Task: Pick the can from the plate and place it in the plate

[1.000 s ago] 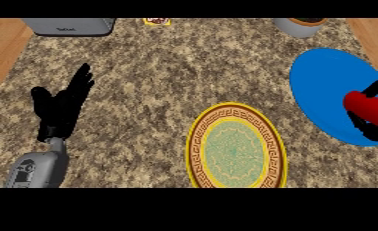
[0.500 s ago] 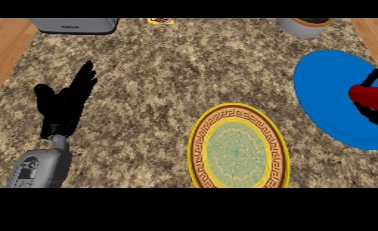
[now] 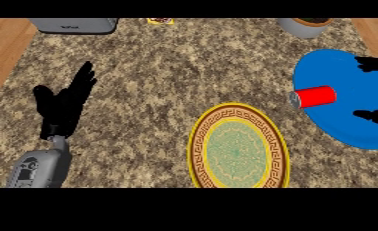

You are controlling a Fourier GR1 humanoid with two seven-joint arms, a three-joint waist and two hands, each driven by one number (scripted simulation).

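A speckled brown granite counter (image 3: 184, 75) fills the frame, with strips of wooden floor at the upper left and upper right corners. Along the top edge stand a grey metal appliance (image 3: 74, 24) at the upper left, a small yellow-rimmed item (image 3: 159, 20) near the top centre that is cut off and too small to identify, and a grey round pot (image 3: 309, 26) at the upper right.

At lower centre lies the yellow-rimmed round plate with a brown key border and pale green middle (image 3: 238, 147), with nothing on it. At the right edge sits the plain blue round plate (image 3: 332, 75), partly cut by the frame.

The red cylindrical can with a grey metal end (image 3: 314, 96) lies on its side on the blue plate, near that plate's left rim. Its long axis runs roughly left to right, tilted slightly, and the grey end faces left toward the middle of the counter. Nothing lies between it and the patterned plate, which is near but apart.

The black right hand (image 3: 367, 65) shows only as dark fingertips at the right edge, above and below the can, not touching it; it seems spread wide, though most of it is out of frame.

The black left hand (image 3: 66, 102) rests at the left, fingers straight and pointing up, holding nothing.
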